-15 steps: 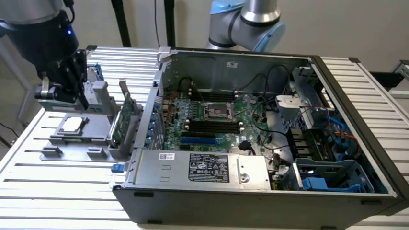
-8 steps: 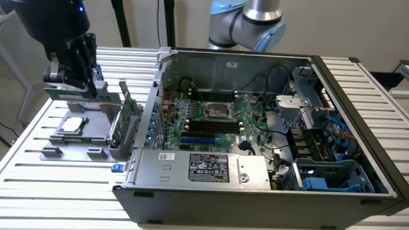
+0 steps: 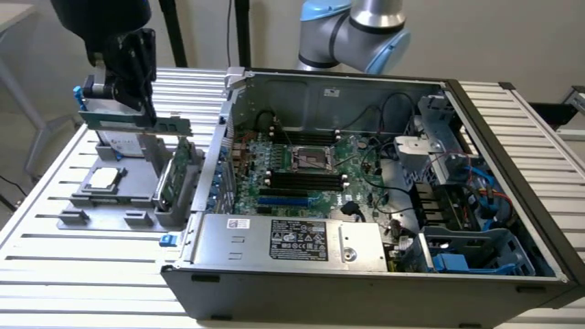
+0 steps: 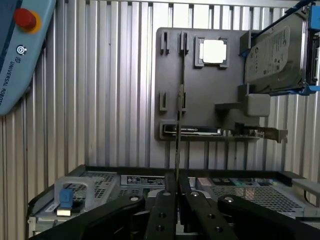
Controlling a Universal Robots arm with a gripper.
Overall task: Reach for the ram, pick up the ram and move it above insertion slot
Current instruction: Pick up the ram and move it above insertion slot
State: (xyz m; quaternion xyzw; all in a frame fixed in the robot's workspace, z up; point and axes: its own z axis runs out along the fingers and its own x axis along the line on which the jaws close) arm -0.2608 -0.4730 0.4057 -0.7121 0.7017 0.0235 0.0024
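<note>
I judge the ram (image 4: 180, 95) light, stiff, fragile; gripper (image 4: 176, 192) fingers closed on it; I'd grip its bare upper edge.

The gripper (image 3: 137, 103) hangs above the grey holder tray (image 3: 109, 205), beside the open computer case (image 3: 366, 274).

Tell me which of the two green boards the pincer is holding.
The ram, the long narrow stick, gripped in the pincer above the gray holder. The wider expansion card stands in that holder, untouched.
</note>
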